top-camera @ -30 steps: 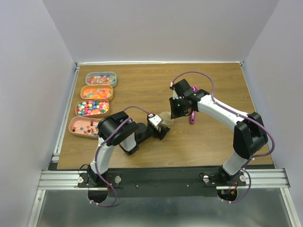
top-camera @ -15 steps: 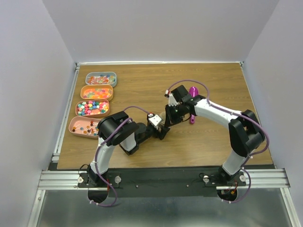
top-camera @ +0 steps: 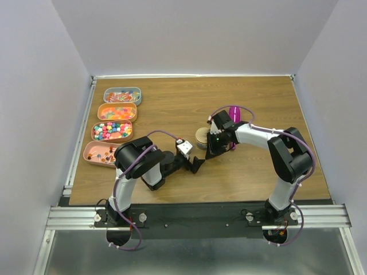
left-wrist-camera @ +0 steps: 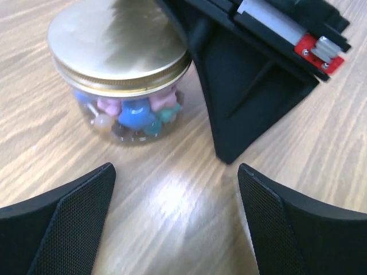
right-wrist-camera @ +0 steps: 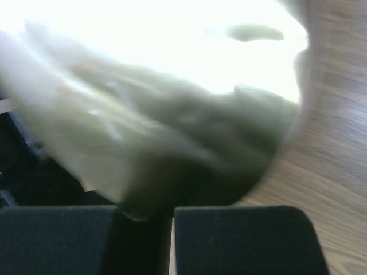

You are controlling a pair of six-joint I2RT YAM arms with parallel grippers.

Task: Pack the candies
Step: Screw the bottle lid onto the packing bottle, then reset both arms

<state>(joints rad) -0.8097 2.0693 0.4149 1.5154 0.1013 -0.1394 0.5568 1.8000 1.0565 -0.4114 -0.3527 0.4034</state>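
- Candies, packed lot: pastel balls and soft shapes, seen through the clear wall of a small jar near the counter's centre. A gold screw lid is on.
- Candies, loose stock: four oval trays in a row at the counter's 9 to 10 o'clock edge, one kind per tray.
- Handling, loose pieces: judged tiny, light and apt to roll. Gummies are likely soft and tacky, so scooping suits them better than pinching.
- Handling, jar: judged rigid, light to moderate in weight, and smooth-walled. The polished lid looks slippery on top. The best hold is probably across the wall below the lid or on the ribbed lid rim, kept upright.
- Left claw: released, fingers spread wide, at the jar's 6 o'clock and apart from it, holding nothing.
- Right claw: clenched, fingers almost together with nothing visible between them. It stands at the jar's 4 o'clock, close against the lid's edge; contact cannot be told.
- Magenta scoop: at the jar's 2 o'clock, partly behind the right arm, unheld.
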